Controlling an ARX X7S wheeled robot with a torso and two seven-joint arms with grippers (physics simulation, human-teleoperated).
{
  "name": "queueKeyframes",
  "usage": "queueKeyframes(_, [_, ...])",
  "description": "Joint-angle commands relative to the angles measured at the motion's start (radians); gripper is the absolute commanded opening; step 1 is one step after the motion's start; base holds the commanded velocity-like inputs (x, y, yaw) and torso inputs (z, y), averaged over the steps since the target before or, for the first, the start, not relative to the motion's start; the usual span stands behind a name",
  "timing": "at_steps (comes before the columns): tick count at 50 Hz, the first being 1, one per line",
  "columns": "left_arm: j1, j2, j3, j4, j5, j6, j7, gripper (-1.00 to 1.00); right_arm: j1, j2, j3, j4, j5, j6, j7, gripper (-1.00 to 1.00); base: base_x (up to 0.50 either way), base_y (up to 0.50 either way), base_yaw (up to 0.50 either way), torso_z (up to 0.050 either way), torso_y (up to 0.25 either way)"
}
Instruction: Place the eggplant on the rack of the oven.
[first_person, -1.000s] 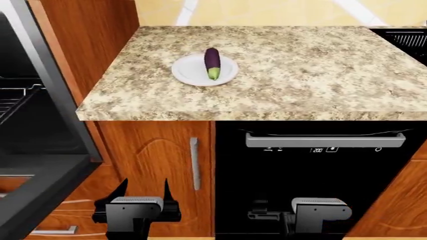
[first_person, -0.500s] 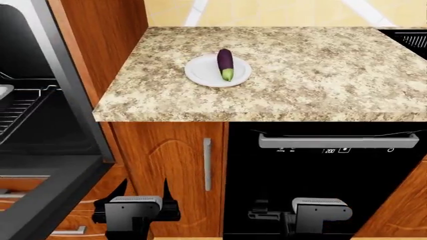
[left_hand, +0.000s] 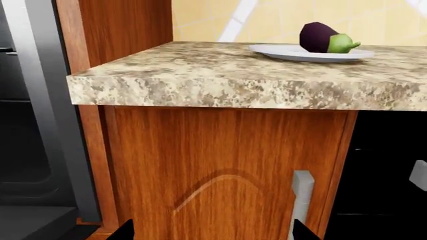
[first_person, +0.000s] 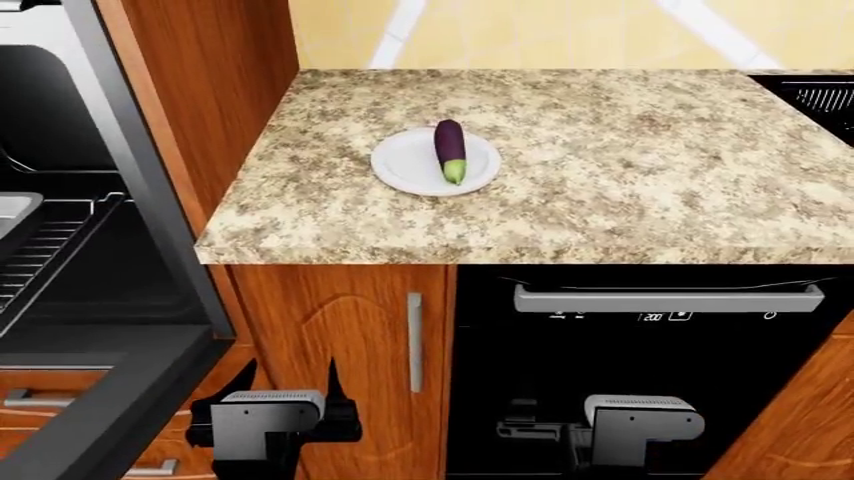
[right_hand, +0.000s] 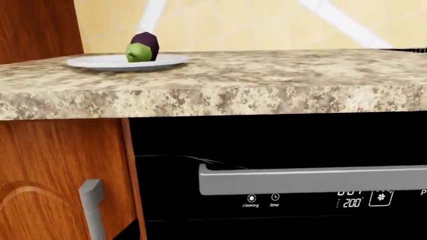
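The dark purple eggplant (first_person: 450, 148) lies on a white plate (first_person: 400, 165) on the speckled counter, its green cap toward me. Both wrist views also catch the eggplant (left_hand: 323, 38) (right_hand: 143, 47) from slightly above counter height. At the far left the oven (first_person: 150, 190) stands with its door (first_person: 94, 400) folded down, and the wire rack (first_person: 51, 245) shows inside the dark cavity. My left gripper (first_person: 287, 385) (left_hand: 213, 235) hangs open before the wooden cabinet door, far below the plate. Also low, my right gripper (first_person: 523, 425) is open in front of the black appliance, holding nothing.
A grey tray (first_person: 11, 212) sits beside the rack in the oven. A black-fronted appliance with a silver bar handle (first_person: 667, 298) fills the space under the counter's right half. The cabinet door has a vertical handle (first_person: 414, 340). The counter edge (first_person: 534, 248) is beyond both grippers.
The head view has shifted: the counter and plate sit lower and further right in frame, and more of the oven interior shows. Both grippers look the same.
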Motion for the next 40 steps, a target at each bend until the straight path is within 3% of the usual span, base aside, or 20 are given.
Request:
queueKeyframes(1, [-0.001, -0.007, 0.009, -0.001, -0.009, -0.002, -0.009, 1.0, 0.001, 0.007, -0.009, 0.001, 0.01, 0.003, 0.009, 1.0, 0.0, 0.0, 0.0, 0.05, 0.02])
queueKeyframes(16, [-0.009, -0.011, 0.029, -0.003, -0.005, -0.004, -0.026, 1.0, 0.006, 0.018, -0.023, -0.002, 0.02, 0.017, 0.015, 1.0, 0.0, 0.0, 0.0, 0.05, 0.017])
queueKeyframes(18, [-0.01, -0.006, 0.015, 0.037, -0.038, -0.081, -0.043, 1.0, -0.001, 0.026, -0.03, -0.03, 0.01, 0.019, 0.018, 1.0, 0.0, 0.0, 0.0, 0.036, 0.0])
queueKeyframes(21, [0.012, -0.027, 0.0, 0.305, -0.153, -0.266, -0.056, 1.0, -0.053, 0.081, -0.051, -0.352, 0.01, 0.253, 0.047, 1.0, 0.0, 0.0, 0.0, 0.0, 0.0])
queueKeyframes(23, [0.005, -0.046, -0.01, 0.454, -0.224, -0.416, -0.089, 1.0, -0.053, 0.075, 0.028, -0.555, 0.118, 0.37, 0.088, 1.0, 0.0, 0.0, 0.0, 0.0, 0.0])
queueKeyframes(26, [-0.042, -0.05, -0.07, 0.685, -0.388, -0.686, -0.204, 1.0, 0.031, 0.146, 0.062, -0.872, 0.254, 0.729, 0.148, 1.0, 0.0, 0.0, 0.0, 0.0, 0.0])
queueKeyframes(28, [-0.125, -0.034, -0.153, 0.815, -0.563, -0.915, -0.33, 1.0, 0.146, 0.15, 0.163, -1.013, 0.438, 0.995, 0.207, 1.0, 0.0, 0.0, 0.0, 0.0, 0.0])
queueKeyframes(31, [-0.274, -0.014, -0.284, 0.881, -0.851, -1.194, -0.513, 1.0, 0.289, 0.191, 0.274, -1.063, 0.733, 1.211, 0.365, 1.0, 0.0, 0.0, 0.0, 0.0, 0.0])
queueKeyframes(33, [-0.414, -0.008, -0.387, 0.859, -1.145, -1.348, -0.743, 1.0, 0.413, 0.24, 0.347, -1.057, 1.033, 1.341, 0.565, 1.0, 0.0, 0.0, 0.0, 0.0, 0.0])
queueKeyframes(36, [-0.548, -0.078, -0.347, 0.768, -1.545, -1.339, -1.102, 1.0, 0.573, 0.318, 0.345, -0.975, 1.427, 1.37, 0.865, 1.0, 0.0, 0.0, 0.0, 0.0, 0.0])
queueKeyframes(38, [-0.609, -0.114, -0.299, 0.73, -1.673, -1.286, -1.226, 1.0, 0.68, 0.365, 0.292, -0.929, 1.555, 1.346, 0.988, 1.0, 0.0, 0.0, 0.0, 0.0, 0.0])
queueKeyframes(40, [-0.641, -0.132, -0.276, 0.707, -1.727, -1.252, -1.277, 1.0, 0.75, 0.385, 0.258, -0.896, 1.602, 1.335, 1.034, 1.0, 0.0, 0.0, 0.0, 0.0, 0.0])
